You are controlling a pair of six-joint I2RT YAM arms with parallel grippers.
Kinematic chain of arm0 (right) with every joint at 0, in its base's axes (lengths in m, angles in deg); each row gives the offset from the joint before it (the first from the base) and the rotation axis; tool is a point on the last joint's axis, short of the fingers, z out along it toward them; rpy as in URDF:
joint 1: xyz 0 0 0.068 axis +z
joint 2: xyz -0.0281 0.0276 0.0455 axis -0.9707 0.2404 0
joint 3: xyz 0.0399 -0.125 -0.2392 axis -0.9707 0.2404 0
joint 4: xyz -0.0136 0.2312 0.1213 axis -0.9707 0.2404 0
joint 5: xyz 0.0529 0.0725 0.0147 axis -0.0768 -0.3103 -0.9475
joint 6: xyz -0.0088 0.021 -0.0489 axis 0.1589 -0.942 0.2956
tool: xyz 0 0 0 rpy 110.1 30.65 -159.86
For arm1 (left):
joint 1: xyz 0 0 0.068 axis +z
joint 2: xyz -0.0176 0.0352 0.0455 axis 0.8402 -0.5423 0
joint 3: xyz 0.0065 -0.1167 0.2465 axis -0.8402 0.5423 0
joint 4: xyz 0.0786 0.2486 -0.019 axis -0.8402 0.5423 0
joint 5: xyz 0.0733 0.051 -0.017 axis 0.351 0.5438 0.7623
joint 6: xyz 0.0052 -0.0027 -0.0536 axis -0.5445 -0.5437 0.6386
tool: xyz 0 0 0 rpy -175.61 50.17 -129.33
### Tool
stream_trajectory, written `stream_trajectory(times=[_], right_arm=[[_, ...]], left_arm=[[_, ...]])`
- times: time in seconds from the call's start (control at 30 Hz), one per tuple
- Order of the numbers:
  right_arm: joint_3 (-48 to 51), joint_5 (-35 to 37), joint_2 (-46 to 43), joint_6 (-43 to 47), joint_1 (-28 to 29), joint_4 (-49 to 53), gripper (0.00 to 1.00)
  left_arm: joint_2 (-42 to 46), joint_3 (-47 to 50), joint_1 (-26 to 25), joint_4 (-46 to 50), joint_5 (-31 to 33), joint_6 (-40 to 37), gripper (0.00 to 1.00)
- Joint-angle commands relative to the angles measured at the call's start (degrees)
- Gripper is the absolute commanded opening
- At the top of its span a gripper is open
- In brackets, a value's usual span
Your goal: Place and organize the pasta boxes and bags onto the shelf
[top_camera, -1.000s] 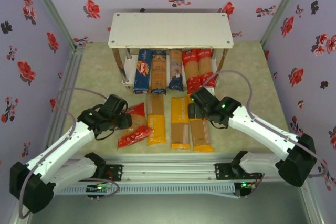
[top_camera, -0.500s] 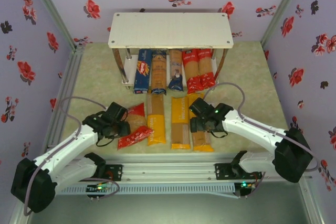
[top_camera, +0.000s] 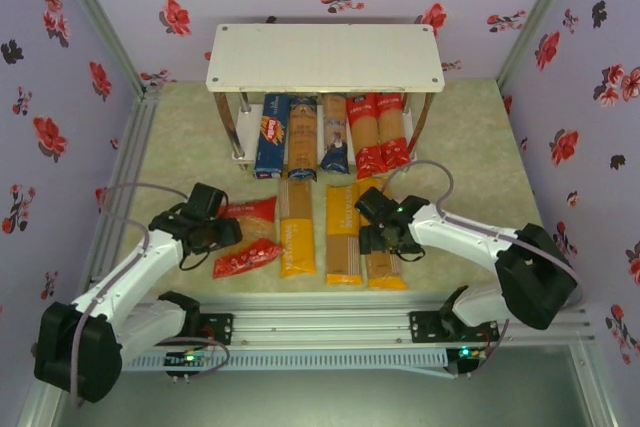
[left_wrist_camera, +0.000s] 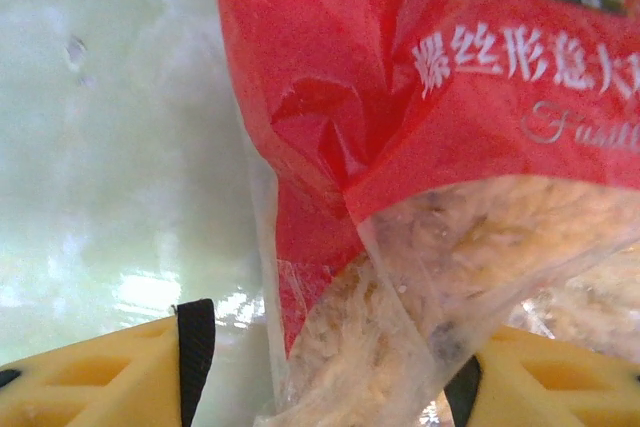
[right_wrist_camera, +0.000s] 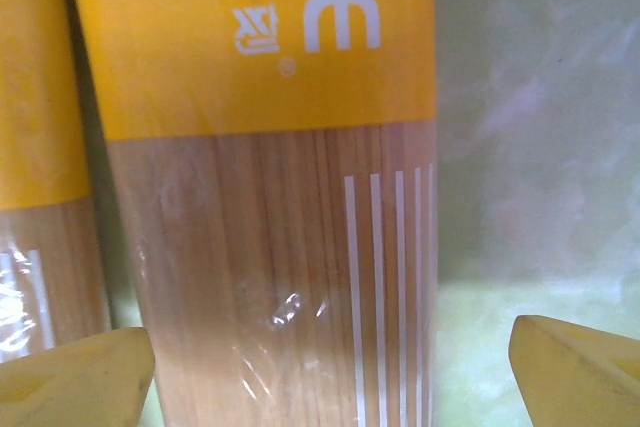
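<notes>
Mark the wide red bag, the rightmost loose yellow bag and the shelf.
wide red bag (left_wrist_camera: 330, 77), left wrist view, red printed panel.
rightmost loose yellow bag (right_wrist_camera: 250, 37), right wrist view, yellow band.
shelf (top_camera: 325, 57), top view, upper board.

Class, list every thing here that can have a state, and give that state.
shelf, top board bare, lower tier part filled.
pasta boxes, flat on the lower tier.
long red bags, flat on the lower tier.
yellow bags, flat on the table, unshelved.
wide red bag, on the table between open left jaws.
left gripper, open.
right gripper, open astride a yellow bag.
</notes>
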Motion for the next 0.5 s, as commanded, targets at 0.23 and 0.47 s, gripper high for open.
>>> stream_trajectory(times=[0.23, 0.47], right_arm=[[0.46, -1.65, 0.75, -1.06, -0.57, -1.16, 0.92], [1.1, -1.46, -1.11, -1.54, -0.66, -1.23, 0.92]], left_arm=[[-8.68, -4.9, 6.49, -6.69, -2.25, -7.47, 0.7], [-3.06, -8.26, 1.73, -0.81, -3.78, -10.07, 0.95]])
